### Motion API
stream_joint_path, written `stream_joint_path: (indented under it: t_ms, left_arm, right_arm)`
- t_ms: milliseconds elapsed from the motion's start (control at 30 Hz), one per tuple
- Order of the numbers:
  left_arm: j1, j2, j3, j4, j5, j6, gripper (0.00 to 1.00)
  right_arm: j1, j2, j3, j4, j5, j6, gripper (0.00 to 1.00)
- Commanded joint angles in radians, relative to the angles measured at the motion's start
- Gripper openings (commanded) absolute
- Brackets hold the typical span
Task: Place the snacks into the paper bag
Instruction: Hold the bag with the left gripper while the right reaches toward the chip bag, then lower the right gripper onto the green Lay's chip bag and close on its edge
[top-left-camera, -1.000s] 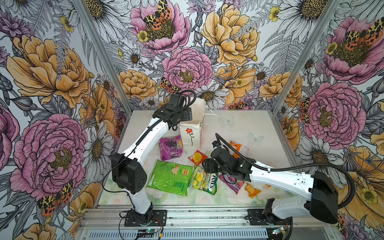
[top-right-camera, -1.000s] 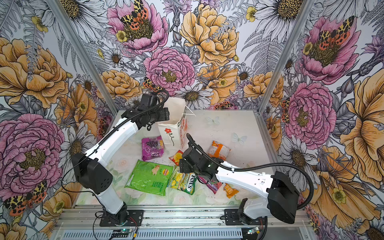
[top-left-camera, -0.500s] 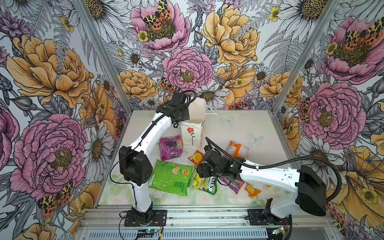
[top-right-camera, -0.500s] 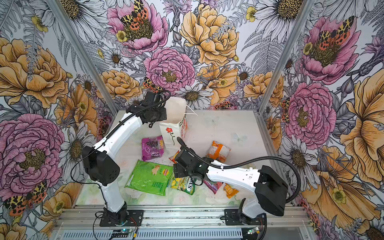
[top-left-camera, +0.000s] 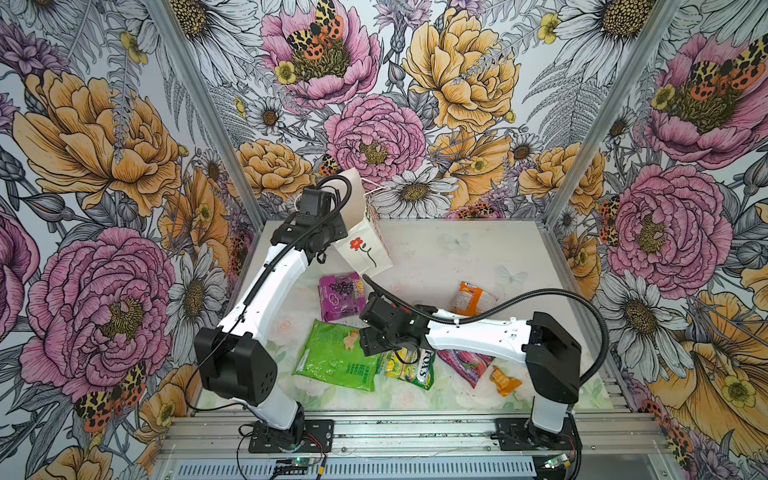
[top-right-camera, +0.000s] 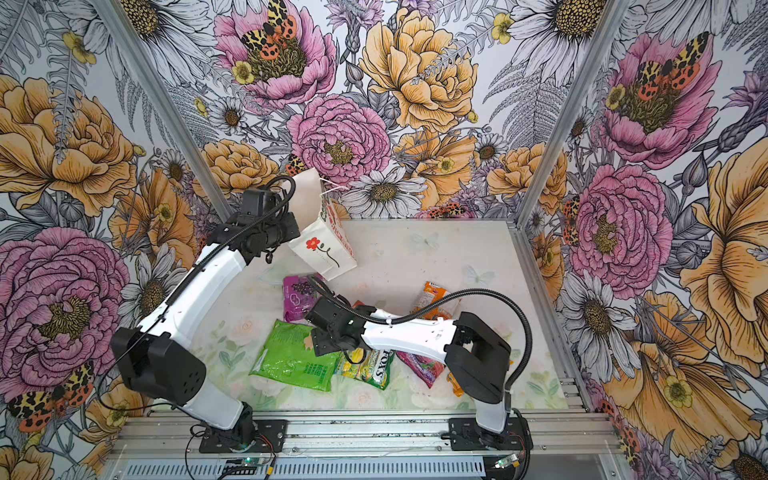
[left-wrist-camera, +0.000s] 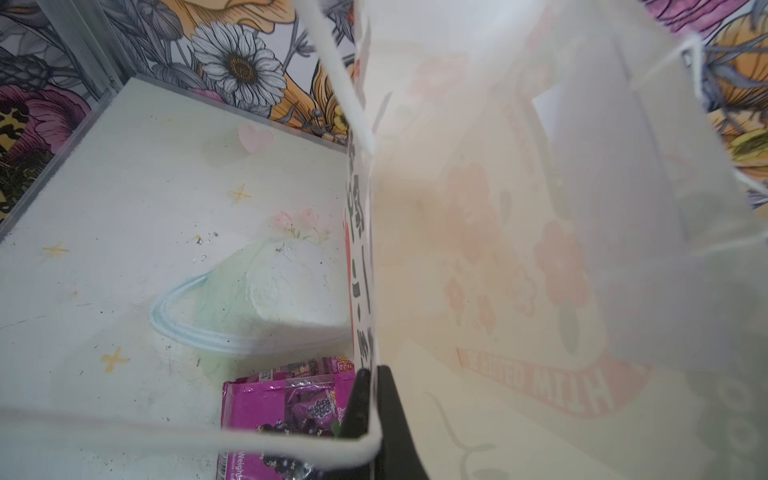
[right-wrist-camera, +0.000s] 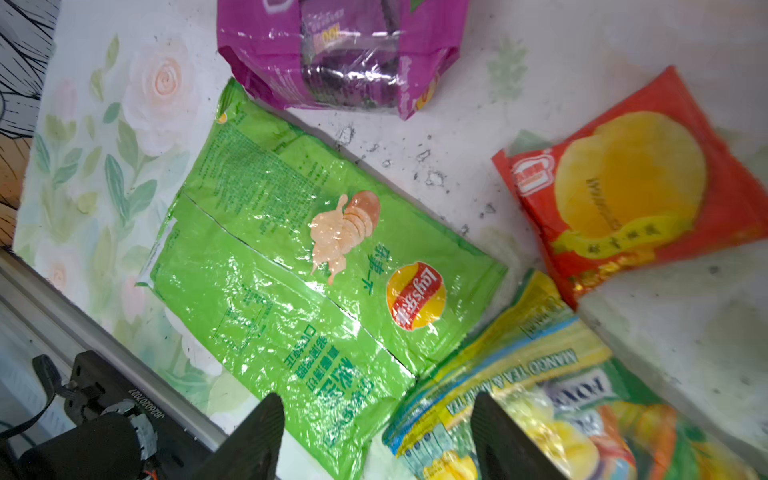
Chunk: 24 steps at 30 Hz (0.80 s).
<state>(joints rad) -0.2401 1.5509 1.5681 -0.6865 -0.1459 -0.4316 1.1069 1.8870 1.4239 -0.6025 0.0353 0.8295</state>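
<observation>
Paper is the largest thing to manage: the paper bag (top-left-camera: 365, 253), white with a red flower on its face, leans tilted on the worktop (top-left-camera: 457, 257). The left jaws are closed tight on one wall at its rim, pinching the sheet in the left wrist view. It looks light and floppy, so I judge that this rim hold keeps the mouth open but could crease or tip the bag. The big green packet (right-wrist-camera: 291, 270) lies flat, glossy and probably slippery, with its corner under one of the right jaws, which stand well apart and empty. The purple grape packet (right-wrist-camera: 345, 58) lies ahead of the right jaws, near the bag the left jaws hold. The FOX'S packet (right-wrist-camera: 519, 395) sits under the other right jaw, touching the green packet's edge; a crimped end seam seems the surest place to pinch, since a puffed middle would likely slide. The orange packet (top-left-camera: 471, 297) lies apart from both pairs of jaws. The red sachet (right-wrist-camera: 636, 187) is just beside the right jaws. A small orange wrapper (top-left-camera: 505, 380), light and crinkly, lies well apart from them.
</observation>
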Motion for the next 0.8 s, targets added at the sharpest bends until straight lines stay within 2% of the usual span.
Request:
stream_joint_path:
  t_ms: [0,133,400,667,767]
  left_arm:
    - [0.021,-0.065,-0.082,0.152,0.018,-0.002,0.00]
    - [0.020,-0.109,-0.122,0.167,0.007,0.014,0.00]
    - [0.027,-0.063,0.014,-0.007,0.092,-0.005,0.00]
    - [0.042,-0.104,-0.052,0.002,0.104,0.083,0.00]
    - [0.041,-0.145,-0.115,0.060,0.116,0.094,0.00]
  right_arm:
    - [0.007,0.076,0.066,-0.065,-0.024,0.013,0.72]
    - [-0.012,0.117,0.063,-0.084,-0.038,0.062,0.73]
    - [-0.060,0.070,-0.054,-0.100,0.021,0.211,0.74]
    - [-0.028,0.150,0.075,-0.102,-0.004,0.206,0.72]
    - [-0.028,0.189,0.094,-0.103,-0.023,0.225,0.71]
